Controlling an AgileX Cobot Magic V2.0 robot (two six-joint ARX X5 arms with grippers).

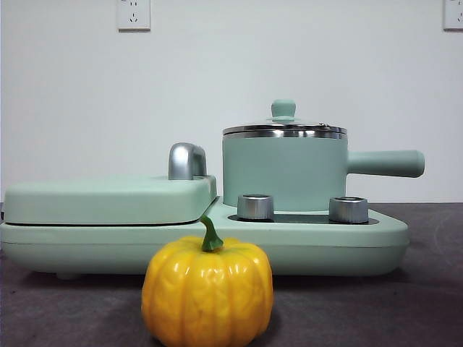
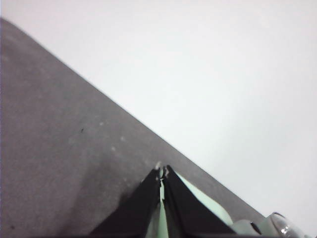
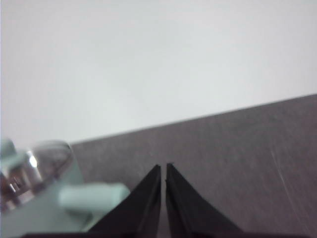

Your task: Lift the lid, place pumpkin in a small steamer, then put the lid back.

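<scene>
Across the front view, nearest the camera, the pumpkin (image 1: pixel 207 291) sits upright on the dark surface (image 1: pixel 434 303), green stem up, just in front of the wide mint-green cooker base (image 1: pixel 376 249) and apart from it, open to a grasp from above. Behind it, on the right half of that base beyond two silver knobs (image 1: pixel 255 207), stands the small steamer (image 1: pixel 283 172), its long handle (image 1: pixel 385 163) pointing right. The lid (image 1: pixel 284 129) rests flat on the rim, green knob on top, so the pot is closed and lifting the lid looks like the first step. On the left half lies the flat hinged cover (image 1: pixel 108 199), shut, with its silver handle (image 1: pixel 187 160) at the right edge. No arm shows in this view. From the left wrist view, the left pincer (image 2: pixel 163 171) hangs over bare surface with its tips together, holding nothing; a mint-green edge shows beyond its jaws. From the right wrist view, the right pincer (image 3: pixel 163 167) is likewise closed and empty, with the steamer's handle and the glass lid blurred close by, so this arm seems the better placed for the lid.
</scene>
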